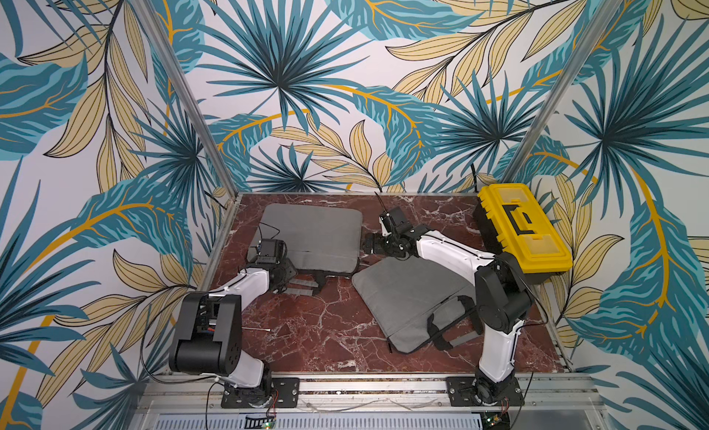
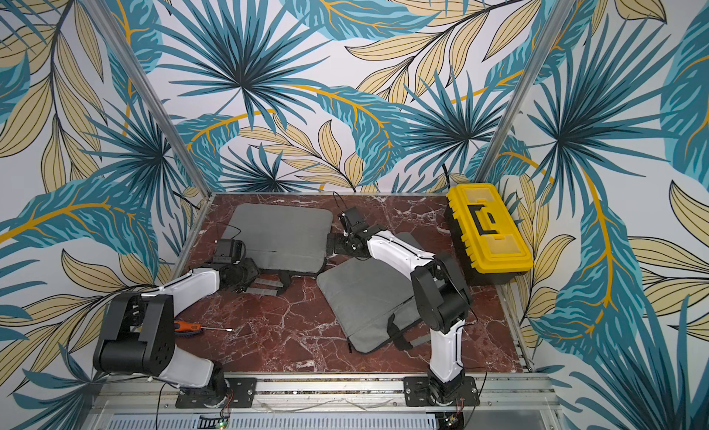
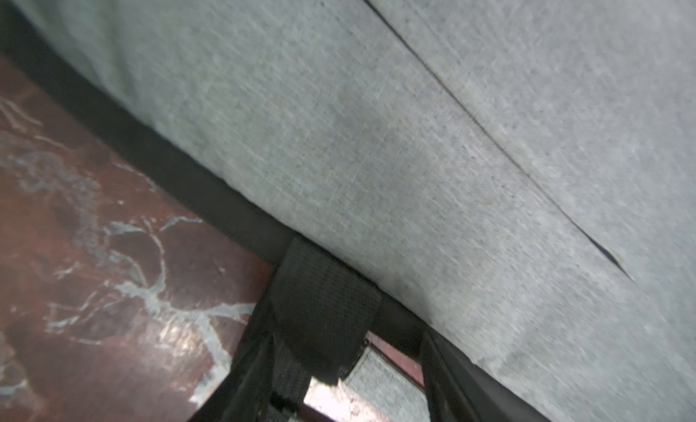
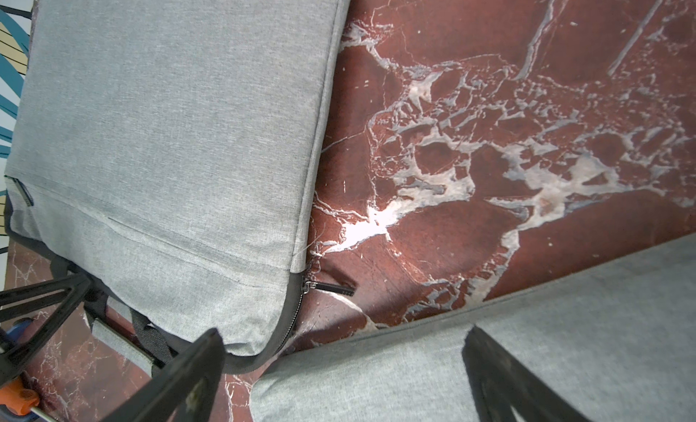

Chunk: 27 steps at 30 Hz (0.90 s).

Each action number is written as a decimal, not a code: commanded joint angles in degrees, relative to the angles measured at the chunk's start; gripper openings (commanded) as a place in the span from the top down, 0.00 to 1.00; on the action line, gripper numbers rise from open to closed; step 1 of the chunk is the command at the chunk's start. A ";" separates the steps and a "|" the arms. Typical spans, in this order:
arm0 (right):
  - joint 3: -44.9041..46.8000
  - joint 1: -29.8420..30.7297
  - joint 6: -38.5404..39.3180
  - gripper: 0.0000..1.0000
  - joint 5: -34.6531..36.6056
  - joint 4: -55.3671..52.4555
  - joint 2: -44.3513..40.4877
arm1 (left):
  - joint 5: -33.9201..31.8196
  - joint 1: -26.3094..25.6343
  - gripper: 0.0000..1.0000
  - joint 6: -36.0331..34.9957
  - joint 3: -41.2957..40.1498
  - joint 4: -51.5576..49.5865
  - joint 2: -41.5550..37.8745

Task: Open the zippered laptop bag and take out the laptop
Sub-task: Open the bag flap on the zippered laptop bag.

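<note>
Two grey fabric zippered bags lie flat on the red marble table. One bag (image 1: 312,234) is at the back left and a second bag (image 1: 412,305) sits nearer, at the right. No laptop shows. My left gripper (image 1: 293,280) is at the back bag's near edge by its handles. In the left wrist view its jaws stand apart around a black handle strap (image 3: 320,314), with a gap on one side. My right gripper (image 4: 339,378) is wide open and holds nothing. It hangs over the nearer bag's far corner, close to the back bag's zipper pull (image 4: 333,288).
A yellow and black toolbox (image 1: 521,228) stands along the right wall. A screwdriver (image 2: 192,327) with an orange handle lies at the front left, beside the left arm. Patterned walls and metal posts enclose the table.
</note>
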State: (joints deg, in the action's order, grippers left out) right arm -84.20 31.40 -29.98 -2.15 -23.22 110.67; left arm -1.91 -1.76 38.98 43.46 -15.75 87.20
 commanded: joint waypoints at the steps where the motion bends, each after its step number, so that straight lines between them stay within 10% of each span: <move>1: 0.71 0.23 -0.65 0.00 0.83 -1.01 -0.72 | -1.00 0.47 0.43 -0.59 2.66 1.42 1.12; 16: 1.78 0.39 3.26 0.01 -1.57 -0.09 -1.92 | -2.09 0.49 1.00 -0.06 4.02 -1.50 -3.68; 27: 2.34 6.06 16.21 0.00 2.11 3.83 -6.30 | 3.19 0.72 1.00 0.61 9.80 -7.28 -11.06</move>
State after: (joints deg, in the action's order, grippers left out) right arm -80.99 35.51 -19.46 -2.09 -20.71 105.67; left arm -1.02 -1.56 39.42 49.78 -21.34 77.73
